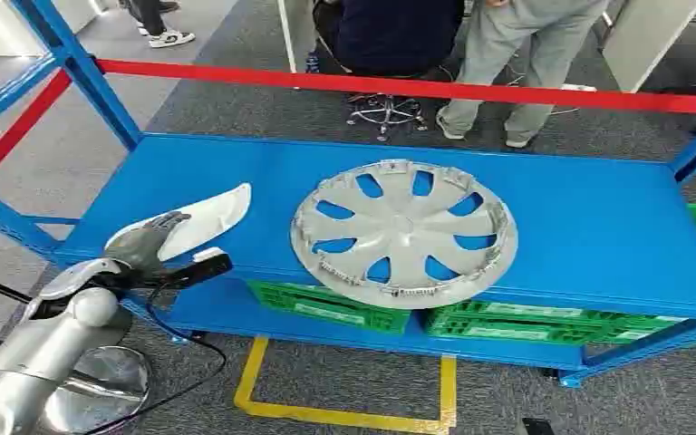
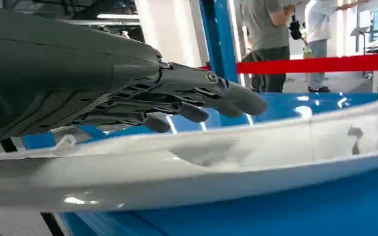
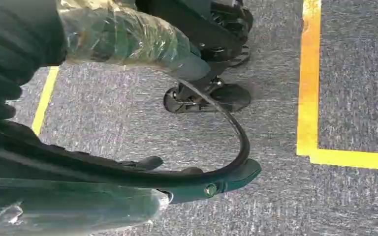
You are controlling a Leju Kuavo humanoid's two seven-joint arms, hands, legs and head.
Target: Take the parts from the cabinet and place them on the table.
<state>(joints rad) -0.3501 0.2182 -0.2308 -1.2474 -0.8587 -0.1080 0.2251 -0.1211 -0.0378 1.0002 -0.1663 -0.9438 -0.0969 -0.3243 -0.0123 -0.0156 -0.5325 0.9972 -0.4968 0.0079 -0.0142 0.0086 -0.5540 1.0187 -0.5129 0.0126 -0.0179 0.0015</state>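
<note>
From the head view I see my left hand (image 1: 149,237) at the near left corner of the blue shelf (image 1: 589,227), lying over the near end of a long white trim (image 1: 208,216). The trim rests on the shelf and points away to the far right. To its right, about mid-shelf and close to the near edge, a grey hubcap (image 1: 404,233) lies flat, well apart from my hand. Green crates (image 1: 326,308) sit on the lower level beneath it. Beyond the red rail (image 1: 399,86) people (image 1: 471,54) stand on the carpet.

From the left wrist view, the fingers (image 2: 236,98) stretch out fairly straight and slightly spread above the trim (image 2: 226,157). I see a gap of blue shelf between the fingertips and the part, so I judge nothing is clasped yet. Whether the palm or thumb touches the near end I cannot tell.

The right wrist view looks down at grey carpet (image 3: 275,187) with yellow tape (image 3: 309,78), so I take it that arm hangs at my side. The right hand (image 3: 5,73) fills much of the left and middle of the view, open and empty, with its fingers extended.

As I judge it, the task is barely begun: both parts are on the shelf and no worktop is in sight. The trim needs gripping, lifting and carrying over, then the hubcap.
</note>
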